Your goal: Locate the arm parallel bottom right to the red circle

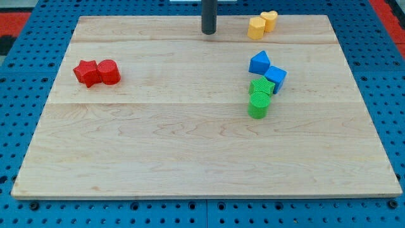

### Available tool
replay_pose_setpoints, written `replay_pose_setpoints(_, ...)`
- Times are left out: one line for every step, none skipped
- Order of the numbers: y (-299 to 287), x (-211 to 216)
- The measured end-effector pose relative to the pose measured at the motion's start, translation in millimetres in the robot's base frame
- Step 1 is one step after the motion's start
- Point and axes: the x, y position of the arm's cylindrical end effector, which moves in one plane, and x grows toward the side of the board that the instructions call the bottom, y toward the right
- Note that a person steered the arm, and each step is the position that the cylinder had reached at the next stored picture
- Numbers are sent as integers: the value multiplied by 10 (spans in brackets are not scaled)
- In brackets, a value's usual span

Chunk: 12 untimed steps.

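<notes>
The wooden surface [190, 152] lies on a blue perforated base [19, 209]; all positions below are referenced to my tip [209, 31], which stands in place of a claw; the arm ends in a straight dark rod and has no claw, so there is nothing to spread, press together or pinch; my tip rests on the surface near the middle of the edge at the view's top, touching no block

Far toward the view's left of my tip, and lower in the view, sits the red pair; the red star-shaped block [85, 72] is the farther of the two; the red circle [108, 71], a short cylinder, stands just beside it on the side nearer my tip, the two touching or nearly so; my tip is well apart from the red circle, above it and to its right in the view

Toward the view's right of my tip, at about the same level, sits the yellow pair; the yellow block [256, 28], its shape unclear, is the nearer; the yellow heart-shaped block [269, 19] touches it on the far side, slightly higher in the view

Lower in the view and right of my tip is a tight cluster; the blue triangle-like block [259, 63] is uppermost; the blue cube-like block [276, 78] adjoins it at lower right; the green block [261, 86] lies against the blue cube; the green cylinder [258, 105] touches that green block from below
</notes>
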Motion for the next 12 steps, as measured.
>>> replay_pose_setpoints(38, -38)
replay_pose_setpoints(38, -38)
replay_pose_setpoints(38, -38)
replay_pose_setpoints(15, -42)
replay_pose_setpoints(15, -42)
replay_pose_setpoints(14, -41)
replay_pose_setpoints(-1, -22)
replay_pose_setpoints(-154, 617)
replay_pose_setpoints(-705, 1384)
replay_pose_setpoints(-1005, 1871)
replay_pose_setpoints(-1113, 2292)
replay_pose_setpoints(-1346, 2366)
